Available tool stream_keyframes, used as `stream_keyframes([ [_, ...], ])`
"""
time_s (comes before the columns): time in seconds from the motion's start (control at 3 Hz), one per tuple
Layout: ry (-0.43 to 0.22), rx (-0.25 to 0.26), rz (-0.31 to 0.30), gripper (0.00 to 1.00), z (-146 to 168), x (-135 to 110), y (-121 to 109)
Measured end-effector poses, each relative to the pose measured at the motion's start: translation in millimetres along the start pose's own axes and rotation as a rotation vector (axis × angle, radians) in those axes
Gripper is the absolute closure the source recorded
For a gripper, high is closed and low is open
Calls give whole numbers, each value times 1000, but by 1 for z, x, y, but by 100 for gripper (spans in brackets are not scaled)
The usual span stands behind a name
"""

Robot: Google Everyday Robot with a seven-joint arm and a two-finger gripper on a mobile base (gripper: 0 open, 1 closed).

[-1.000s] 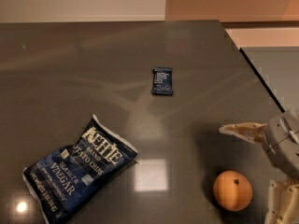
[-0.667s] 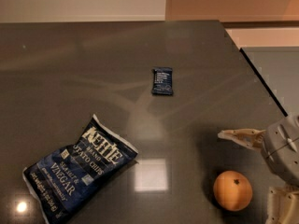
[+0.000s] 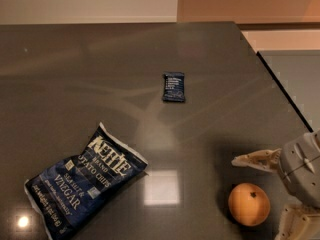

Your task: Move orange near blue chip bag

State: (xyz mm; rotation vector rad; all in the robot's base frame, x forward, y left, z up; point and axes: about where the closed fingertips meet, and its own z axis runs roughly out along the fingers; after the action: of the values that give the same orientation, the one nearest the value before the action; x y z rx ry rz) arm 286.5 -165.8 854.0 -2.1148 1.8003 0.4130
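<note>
The orange [image 3: 249,204] sits on the dark table at the lower right, its stem dimple facing up. The blue chip bag [image 3: 85,179], navy with white "Kettle" lettering, lies flat at the lower left, well apart from the orange. My gripper [image 3: 270,191] is at the right edge, open, with one pale finger [image 3: 255,160] just above the orange and the other finger [image 3: 292,224] to its lower right. The orange lies between the fingers; neither visibly touches it.
A small dark blue snack bar wrapper [image 3: 173,87] lies in the middle of the table. The table's right edge [image 3: 280,91] runs diagonally down toward the gripper. A bright light reflection [image 3: 161,188] sits between bag and orange.
My gripper has moved slightly down and toward the orange, so the fingers now straddle it more closely. The orange, bag and wrapper have not moved.
</note>
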Motion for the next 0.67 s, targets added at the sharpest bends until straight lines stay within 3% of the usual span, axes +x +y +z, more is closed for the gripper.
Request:
stream_keyframes([
  [0.67,10,-8,-11,64,3,2,-1],
])
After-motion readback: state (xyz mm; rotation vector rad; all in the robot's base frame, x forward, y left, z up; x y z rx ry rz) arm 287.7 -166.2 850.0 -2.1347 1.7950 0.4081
